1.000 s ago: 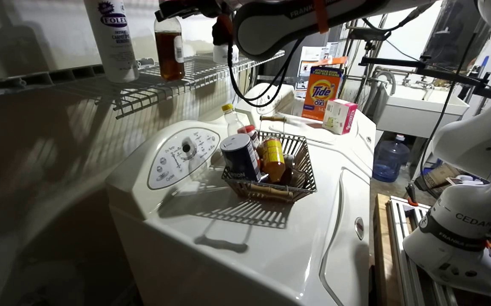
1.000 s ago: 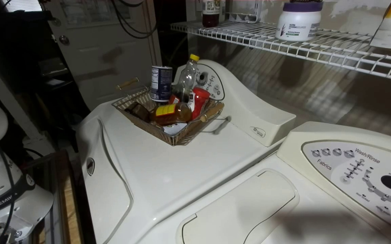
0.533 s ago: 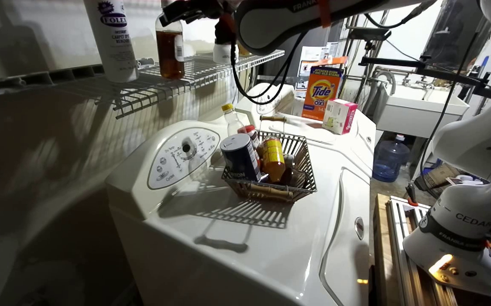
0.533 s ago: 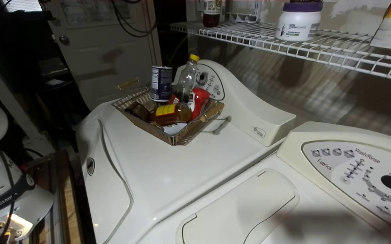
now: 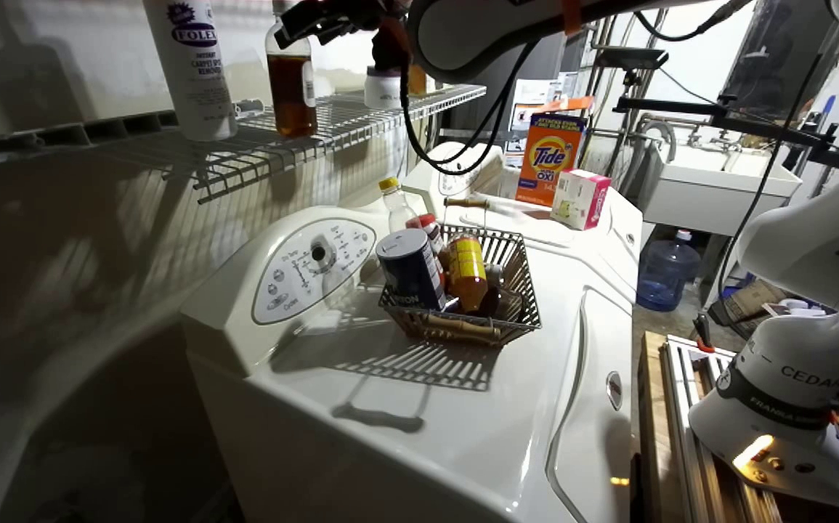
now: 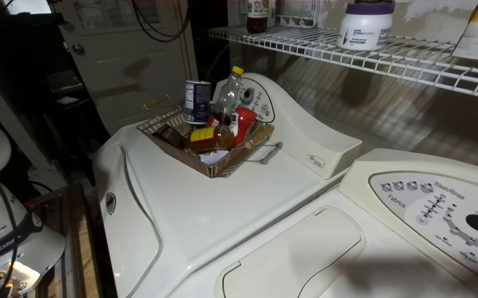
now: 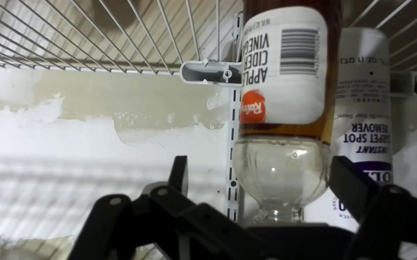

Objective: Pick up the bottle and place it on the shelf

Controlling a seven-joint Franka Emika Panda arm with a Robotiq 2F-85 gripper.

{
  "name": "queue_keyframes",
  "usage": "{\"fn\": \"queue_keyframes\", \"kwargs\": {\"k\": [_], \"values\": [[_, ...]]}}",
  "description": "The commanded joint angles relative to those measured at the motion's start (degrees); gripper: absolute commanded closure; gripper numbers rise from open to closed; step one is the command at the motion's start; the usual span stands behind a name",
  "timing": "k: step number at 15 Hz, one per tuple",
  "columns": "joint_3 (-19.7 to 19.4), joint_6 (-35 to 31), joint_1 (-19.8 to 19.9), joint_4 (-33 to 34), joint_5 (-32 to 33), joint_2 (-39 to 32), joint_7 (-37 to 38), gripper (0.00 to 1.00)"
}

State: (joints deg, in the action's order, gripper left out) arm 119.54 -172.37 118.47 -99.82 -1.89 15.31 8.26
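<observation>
In both exterior views the amber bottle (image 5: 291,87) stands on the white wire shelf (image 6: 371,61); in an exterior view my gripper (image 5: 305,35) hangs by its upper part. In the wrist view it shows between my fingers (image 7: 351,186), wide apart; whether one touches, I cannot tell.

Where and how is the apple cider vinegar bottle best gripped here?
Likely by the straight body of the upright apple cider vinegar bottle, from the front of the wire shelf: its shoulder tapers to the neck, and the wall stands behind.
</observation>
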Motion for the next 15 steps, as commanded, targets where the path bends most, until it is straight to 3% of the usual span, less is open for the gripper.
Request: {"fn": "queue_keyframes", "kwargs": {"k": [1,8,9,15], "values": [[-2.96,2.20,-3.39,-1.33,1.91,-1.80,0.81,0.00],[-8.53,6.29,-9.93,-3.52,2.76,-3.86,0.59,0.00],[-13.04,7.14,-14.27,-3.99,-2.86,-2.63,-3.59,0.00],[-24.55,12.31,-26.40,-6.64,-3.84,-4.27,-5.58,0.00]]}}
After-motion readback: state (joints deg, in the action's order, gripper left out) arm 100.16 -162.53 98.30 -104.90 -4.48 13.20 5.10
